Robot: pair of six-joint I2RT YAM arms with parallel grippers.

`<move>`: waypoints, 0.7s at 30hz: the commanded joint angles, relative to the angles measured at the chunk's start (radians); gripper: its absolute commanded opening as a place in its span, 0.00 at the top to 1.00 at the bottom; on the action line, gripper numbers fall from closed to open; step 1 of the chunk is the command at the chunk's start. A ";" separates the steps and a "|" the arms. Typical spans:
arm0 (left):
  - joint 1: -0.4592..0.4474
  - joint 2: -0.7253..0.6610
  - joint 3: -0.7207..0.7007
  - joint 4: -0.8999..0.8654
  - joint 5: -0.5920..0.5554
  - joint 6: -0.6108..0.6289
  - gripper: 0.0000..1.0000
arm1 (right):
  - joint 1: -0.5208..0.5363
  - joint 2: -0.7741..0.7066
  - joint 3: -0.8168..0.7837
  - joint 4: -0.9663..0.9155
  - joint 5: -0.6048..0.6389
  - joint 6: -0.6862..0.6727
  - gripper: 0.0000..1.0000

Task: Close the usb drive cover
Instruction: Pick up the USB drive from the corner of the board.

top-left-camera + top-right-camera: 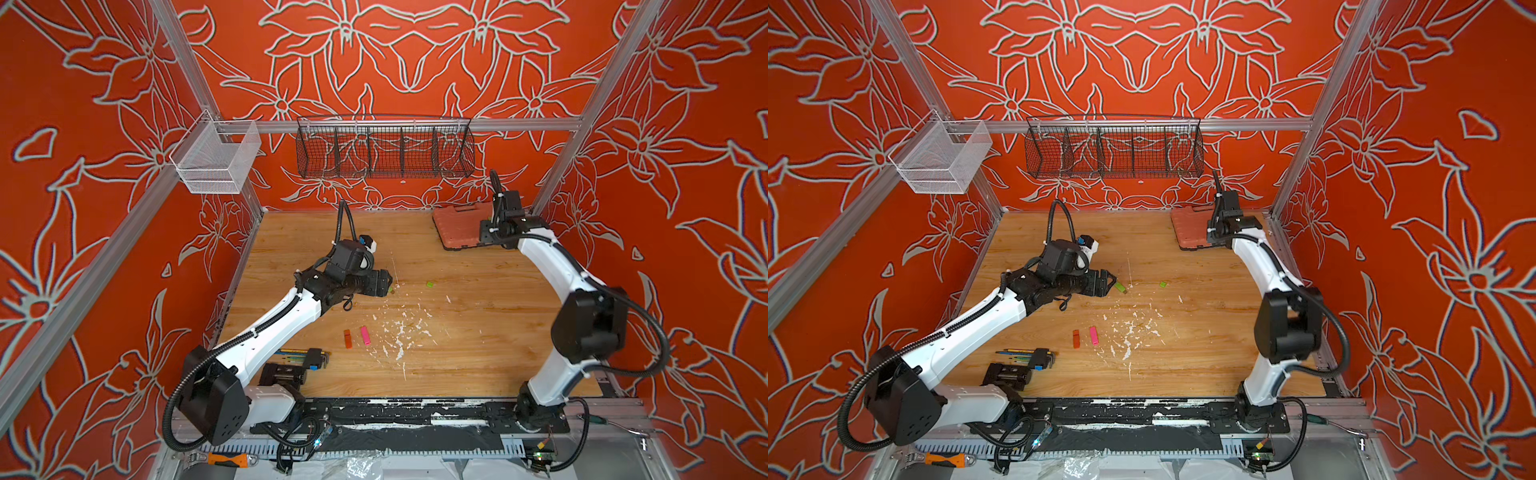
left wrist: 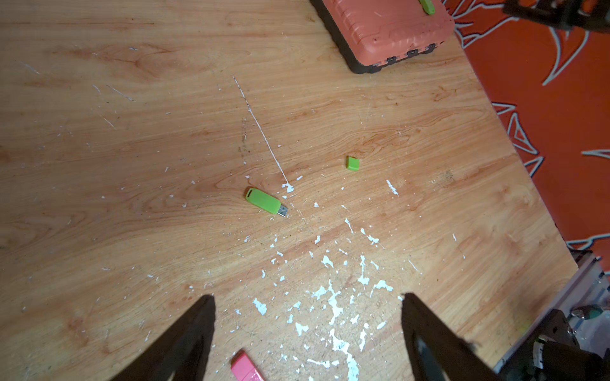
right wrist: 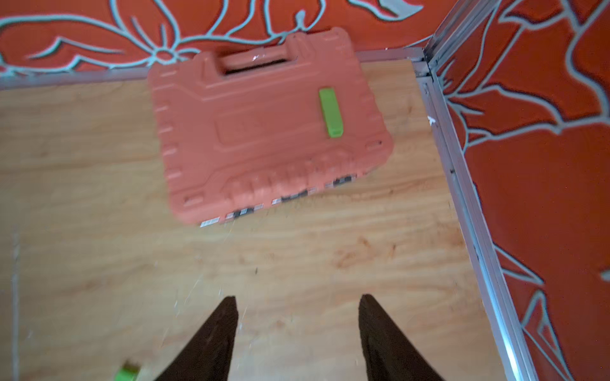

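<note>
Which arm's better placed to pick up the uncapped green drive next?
Left. The left end effector, open, hovers beside the green USB drive, its cap lying nearby. The right end effector is off by the orange case in the far corner, away from both.

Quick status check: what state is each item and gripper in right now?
Green USB drive: uncapped, connector exposed, on table.
Green cap: loose on table, apart from drive.
Tool case: closed, second green drive lying on lid.
Left gripper: open, empty.
Right gripper: open, empty.
</note>
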 commanded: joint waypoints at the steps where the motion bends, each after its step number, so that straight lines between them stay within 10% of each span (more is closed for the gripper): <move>1: 0.011 -0.014 -0.008 -0.014 -0.022 0.011 0.12 | -0.050 0.179 0.202 0.008 -0.027 -0.074 0.38; 7: 0.025 -0.005 -0.017 -0.018 -0.017 -0.005 0.08 | -0.026 0.386 0.529 -0.122 0.093 -0.164 0.37; 12: 0.029 -0.001 -0.032 -0.013 0.000 -0.006 0.07 | 0.000 0.343 0.296 0.086 0.029 -0.123 0.37; 21: 0.039 0.041 -0.008 -0.003 0.033 0.025 0.06 | -0.046 0.515 0.498 0.041 0.073 -0.124 0.37</move>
